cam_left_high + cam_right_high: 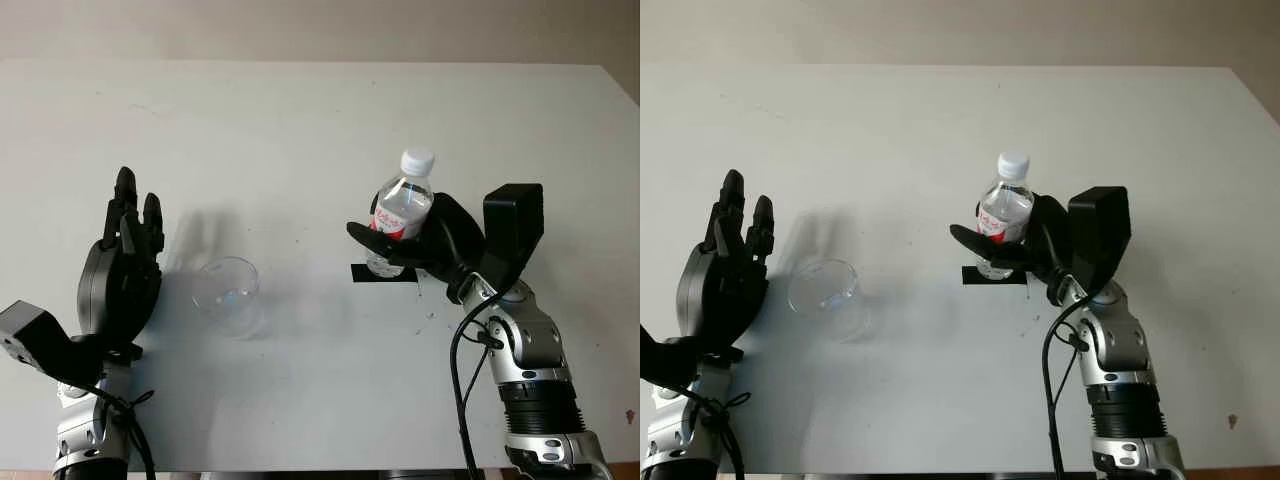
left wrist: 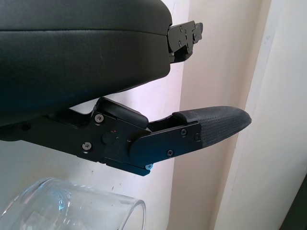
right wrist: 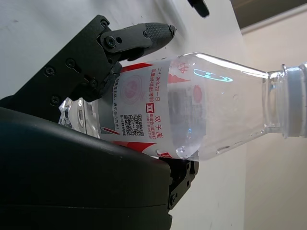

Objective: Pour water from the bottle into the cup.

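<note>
A clear water bottle (image 1: pixel 403 205) with a white cap and red label stands upright at the table's right centre, its base on a black tape mark (image 1: pixel 385 274). My right hand (image 1: pixel 412 243) is shut on the bottle, fingers (image 3: pixel 144 33) curled around the labelled body (image 3: pixel 201 110). An empty clear plastic cup (image 1: pixel 228 293) stands upright to the left of the bottle. My left hand (image 1: pixel 128 240) is open just left of the cup, palm facing it, not touching it. The cup's rim (image 2: pixel 72 206) sits below that hand's finger (image 2: pixel 211 127) in the left wrist view.
The white table (image 1: pixel 320 120) stretches wide behind and between the cup and the bottle. Its right edge (image 1: pixel 622 85) and a strip of floor lie at the far right. A black cable (image 1: pixel 462 390) runs along my right forearm.
</note>
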### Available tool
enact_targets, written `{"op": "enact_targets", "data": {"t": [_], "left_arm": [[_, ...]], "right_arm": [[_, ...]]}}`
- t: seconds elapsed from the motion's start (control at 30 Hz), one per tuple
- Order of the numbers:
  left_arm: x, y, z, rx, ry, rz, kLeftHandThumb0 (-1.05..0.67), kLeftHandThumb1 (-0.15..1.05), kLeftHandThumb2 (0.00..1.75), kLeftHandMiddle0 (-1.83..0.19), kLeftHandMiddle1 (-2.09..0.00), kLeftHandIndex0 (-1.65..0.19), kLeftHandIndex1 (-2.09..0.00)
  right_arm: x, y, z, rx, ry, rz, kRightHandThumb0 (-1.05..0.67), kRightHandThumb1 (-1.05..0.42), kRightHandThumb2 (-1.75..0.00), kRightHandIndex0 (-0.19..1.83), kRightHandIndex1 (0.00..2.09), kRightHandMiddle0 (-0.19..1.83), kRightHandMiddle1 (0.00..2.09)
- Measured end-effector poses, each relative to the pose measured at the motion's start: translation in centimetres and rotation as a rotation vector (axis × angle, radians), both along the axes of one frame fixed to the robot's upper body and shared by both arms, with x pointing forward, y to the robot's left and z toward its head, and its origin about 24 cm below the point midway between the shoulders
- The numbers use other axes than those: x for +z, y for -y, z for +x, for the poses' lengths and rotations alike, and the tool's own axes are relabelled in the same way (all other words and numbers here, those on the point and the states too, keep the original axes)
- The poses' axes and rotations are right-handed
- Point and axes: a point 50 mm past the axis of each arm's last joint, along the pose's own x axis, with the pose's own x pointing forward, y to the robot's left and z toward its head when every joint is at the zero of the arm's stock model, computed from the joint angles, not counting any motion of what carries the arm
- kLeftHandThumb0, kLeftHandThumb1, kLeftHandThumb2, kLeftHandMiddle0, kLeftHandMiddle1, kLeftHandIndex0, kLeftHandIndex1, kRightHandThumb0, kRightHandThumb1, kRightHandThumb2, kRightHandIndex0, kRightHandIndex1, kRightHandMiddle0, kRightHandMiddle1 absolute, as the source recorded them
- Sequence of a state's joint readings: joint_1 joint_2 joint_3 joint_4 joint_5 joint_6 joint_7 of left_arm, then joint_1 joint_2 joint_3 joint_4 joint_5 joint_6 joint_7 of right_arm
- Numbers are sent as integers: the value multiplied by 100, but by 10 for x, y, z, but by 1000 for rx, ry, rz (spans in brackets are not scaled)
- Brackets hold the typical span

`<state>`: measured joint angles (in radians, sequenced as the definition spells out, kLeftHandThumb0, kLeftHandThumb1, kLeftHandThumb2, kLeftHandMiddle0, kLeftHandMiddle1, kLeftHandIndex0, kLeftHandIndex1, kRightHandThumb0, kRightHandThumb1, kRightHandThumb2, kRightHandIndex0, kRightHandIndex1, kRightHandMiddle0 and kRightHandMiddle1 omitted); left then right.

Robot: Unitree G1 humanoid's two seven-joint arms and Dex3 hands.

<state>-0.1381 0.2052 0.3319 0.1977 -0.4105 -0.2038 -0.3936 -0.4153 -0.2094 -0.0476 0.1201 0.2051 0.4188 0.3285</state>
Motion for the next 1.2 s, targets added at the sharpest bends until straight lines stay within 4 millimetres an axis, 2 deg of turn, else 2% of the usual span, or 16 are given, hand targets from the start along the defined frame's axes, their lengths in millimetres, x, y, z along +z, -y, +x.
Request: {"op": "enact_targets", "data": {"t": [0.1, 0.13, 0.2, 0.3, 0.4, 0.43, 0.5, 0.53, 0.67, 0.7, 0.77, 0.83, 0.97, 1.2], "left_arm": [[0, -1, 0, 3, 0, 2, -78, 105, 69, 19, 0, 19, 0], [0, -1, 0, 4, -1, 3, -78, 105, 69, 19, 0, 19, 0], [0, -2, 0, 4, -4, 5, -79, 105, 69, 19, 0, 19, 0], [0, -3, 0, 4, -6, 8, -79, 105, 70, 19, 0, 19, 0], [0, -5, 0, 5, -12, 18, -79, 105, 71, 19, 0, 19, 0], [1, -5, 0, 6, -12, 20, -79, 105, 71, 19, 0, 19, 0], [1, -6, 1, 6, -14, 23, -79, 105, 72, 19, 0, 19, 0], [1, -6, 1, 6, -14, 23, -79, 105, 72, 19, 0, 19, 0], [1, -6, 1, 8, -15, 22, -80, 105, 70, 19, 0, 19, 0], [1, -6, 1, 10, -16, 22, -80, 105, 70, 19, 0, 19, 0], [1, -7, 1, 11, -16, 21, -80, 105, 70, 19, 0, 19, 0], [0, -7, 1, 12, -17, 21, -79, 105, 70, 19, 0, 19, 0], [0, -7, 1, 15, -19, 22, -79, 105, 70, 19, 0, 19, 0], [0, -7, 1, 16, -20, 22, -78, 105, 70, 19, 0, 19, 0]], "right_arm": [[-2, 3, -1, 14, 17, 8, -50, -105, -32, 50, 209, 11, 209], [-3, 4, -1, 13, 22, 10, -50, -105, -30, 38, 209, 1, 209], [-4, 6, -2, 7, 28, 8, -52, -105, -25, 21, 209, -12, 209], [-5, 8, -2, -3, 32, -7, -55, -105, -21, 8, 209, -18, 209], [-7, 9, -4, -15, 30, -23, -57, -105, -16, -6, 200, -19, 191], [-9, 10, -5, -18, 27, -30, -58, -105, -14, -12, 184, -19, 176], [-12, 12, -7, -20, 35, -39, -59, -105, -10, -15, 149, -19, 145], [-13, 13, -8, -18, 40, -44, -62, -103, -7, -16, 118, -19, 115], [-15, 13, -11, 17, 68, -61, -70, -96, -5, -17, 23, -16, 31], [-16, 13, -12, 27, 75, -65, -71, -93, -4, -18, 12, -18, 22], [-19, 12, -15, 45, 90, -74, -74, -88, -4, -19, 2, -19, 6], [-22, 10, -18, 67, 119, -95, -80, -87, -4, -19, 1, -19, 1], [-27, 8, -22, 83, 180, -155, -90, -88, -5, -19, 0, -19, 0], [-35, 10, -28, 45, 277, -246, -95, -89, -6, -19, 0, -19, 0]]}}
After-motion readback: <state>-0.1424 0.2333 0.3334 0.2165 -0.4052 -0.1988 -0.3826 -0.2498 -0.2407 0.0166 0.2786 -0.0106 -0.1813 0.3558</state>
